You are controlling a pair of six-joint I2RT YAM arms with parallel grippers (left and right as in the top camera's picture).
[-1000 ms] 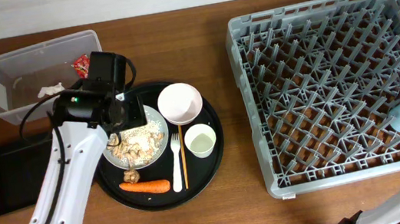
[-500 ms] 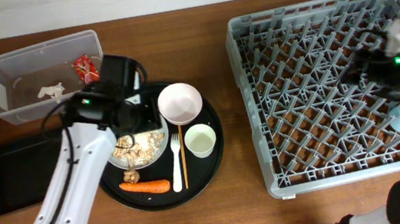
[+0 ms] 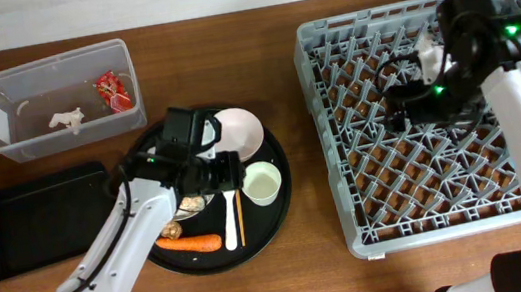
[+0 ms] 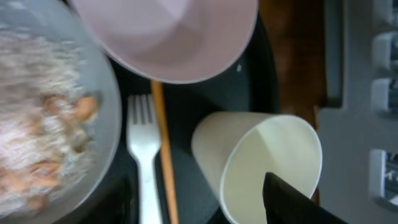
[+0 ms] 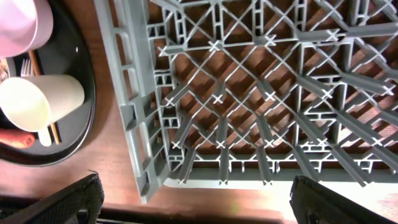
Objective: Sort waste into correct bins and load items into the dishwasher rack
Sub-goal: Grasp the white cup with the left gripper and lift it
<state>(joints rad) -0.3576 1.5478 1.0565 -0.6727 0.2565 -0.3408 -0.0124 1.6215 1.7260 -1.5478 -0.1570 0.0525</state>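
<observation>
Left end effector (image 3: 232, 173) has swung over cream cup (image 3: 262, 182).

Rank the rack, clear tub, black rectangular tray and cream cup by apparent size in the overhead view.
1. rack, by far the largest.
2 and 3. clear tub and black tray: too alike to rank.
4. cream cup, the smallest.

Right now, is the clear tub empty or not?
Not empty: the clear tub holds a red wrapper and a white paper scrap.
</observation>
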